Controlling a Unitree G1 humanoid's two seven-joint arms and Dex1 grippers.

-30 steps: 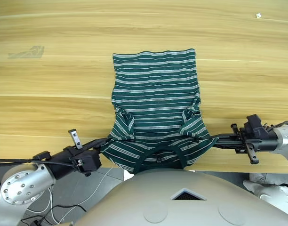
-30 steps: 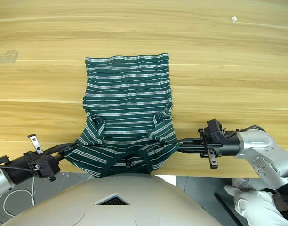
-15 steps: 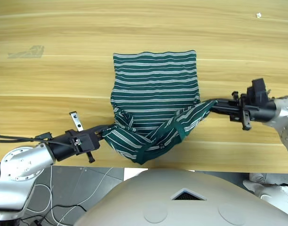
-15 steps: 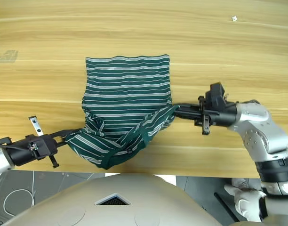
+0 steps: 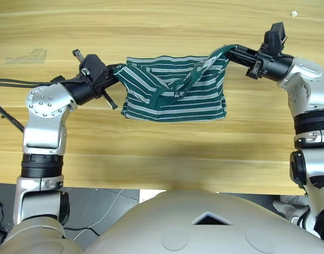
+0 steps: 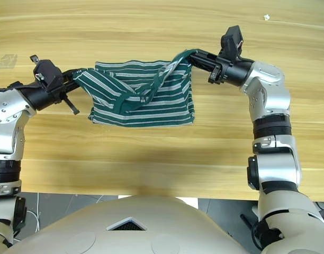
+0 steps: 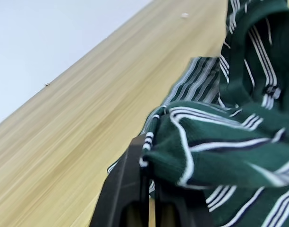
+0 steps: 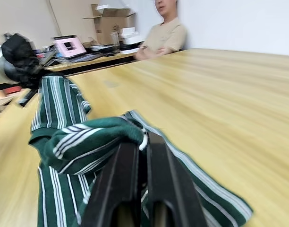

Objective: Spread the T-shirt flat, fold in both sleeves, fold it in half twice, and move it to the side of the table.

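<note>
T-shirt (image 5: 175,103); soft green-striped knit rectangle

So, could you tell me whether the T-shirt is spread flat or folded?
Folded over, not flat: the left gripper and right gripper each pinch the T-shirt, holding its collar end raised over the part on the table.

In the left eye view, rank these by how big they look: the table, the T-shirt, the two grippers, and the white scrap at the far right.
1. table
2. T-shirt
3. left gripper and right gripper: they look about alike, so not ranked
4. white scrap
</note>
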